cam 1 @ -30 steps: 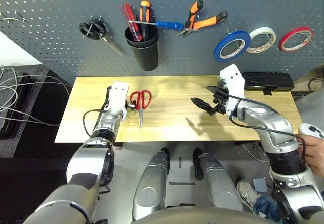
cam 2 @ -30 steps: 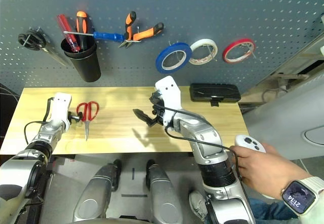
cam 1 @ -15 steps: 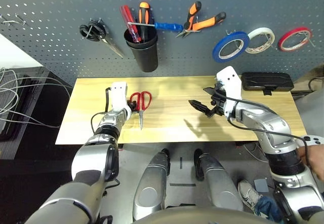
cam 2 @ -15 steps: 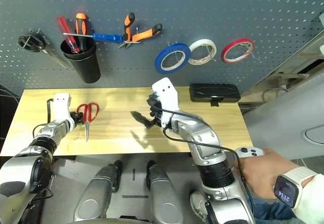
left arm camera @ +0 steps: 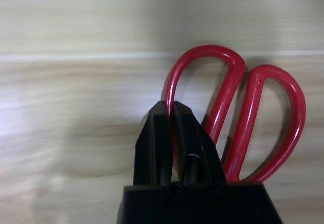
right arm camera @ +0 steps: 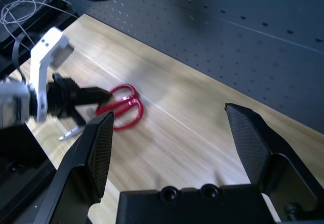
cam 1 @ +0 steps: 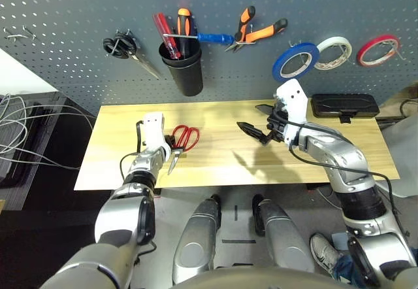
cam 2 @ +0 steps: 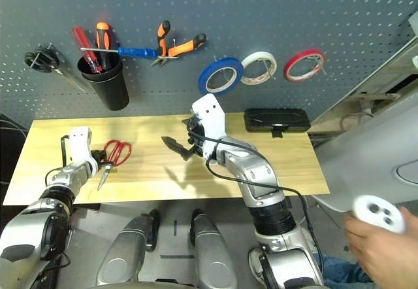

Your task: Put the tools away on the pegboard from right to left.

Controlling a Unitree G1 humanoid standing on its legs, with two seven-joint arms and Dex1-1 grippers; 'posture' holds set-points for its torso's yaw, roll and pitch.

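Red-handled scissors lie on the pale table's left part, blades slanting toward the front edge. My left gripper is shut on the scissors' near handle loop, its fingers pinching the red rim. My right gripper hovers open and empty over the table's middle; it looks at the scissors between wide-spread fingers. On the pegboard hang the blue tape ring, the orange-and-black pliers and the blue-handled screwdriver.
Black-handled scissors hang at the pegboard's left beside a black cup of screwdrivers. White and red tape rings hang at the right. A black case lies at the table's back right. A person's hand holds a white controller.
The scissors have turned in my left gripper, blades now slanting toward the front left. My right gripper has drifted left and a little toward the pegboard, still open.
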